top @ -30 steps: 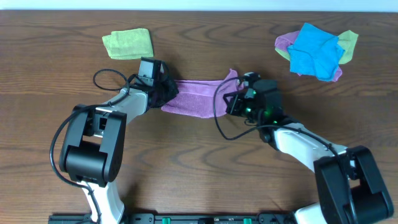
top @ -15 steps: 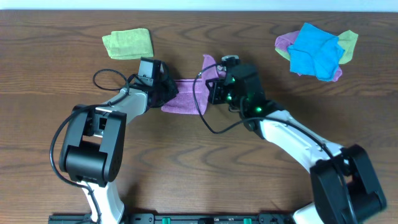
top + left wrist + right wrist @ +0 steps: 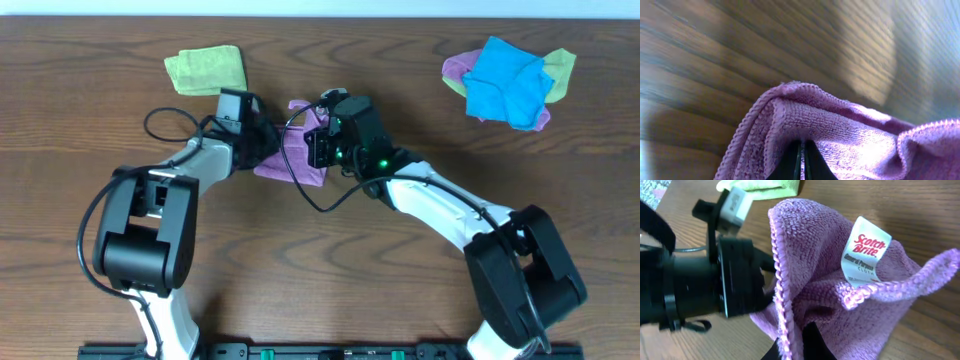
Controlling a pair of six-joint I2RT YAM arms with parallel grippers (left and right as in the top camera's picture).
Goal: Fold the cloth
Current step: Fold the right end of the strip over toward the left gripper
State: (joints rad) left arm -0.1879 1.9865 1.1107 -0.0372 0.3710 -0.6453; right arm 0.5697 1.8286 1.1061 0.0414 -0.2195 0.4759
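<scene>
The purple cloth (image 3: 292, 165) lies bunched on the wooden table between my two grippers. My left gripper (image 3: 258, 142) is shut on its left edge; in the left wrist view the cloth (image 3: 840, 135) wraps round the shut fingertips (image 3: 802, 157). My right gripper (image 3: 318, 148) is shut on the cloth's right end and holds it lifted over the rest, close to the left gripper. In the right wrist view the cloth (image 3: 830, 285) hangs from the fingers (image 3: 796, 345) with a white Scotch-Brite tag (image 3: 865, 250) showing, and the left gripper (image 3: 715, 285) is just behind it.
A folded green cloth (image 3: 206, 71) lies at the back left, also seen in the right wrist view (image 3: 760, 186). A pile of blue, purple and yellow-green cloths (image 3: 510, 82) lies at the back right. Black cables loop beside both wrists.
My right gripper has carried the cloth's right end leftward, over the cloth toward the left gripper. The cloth is now much shorter and bunched. The left gripper has barely moved.
</scene>
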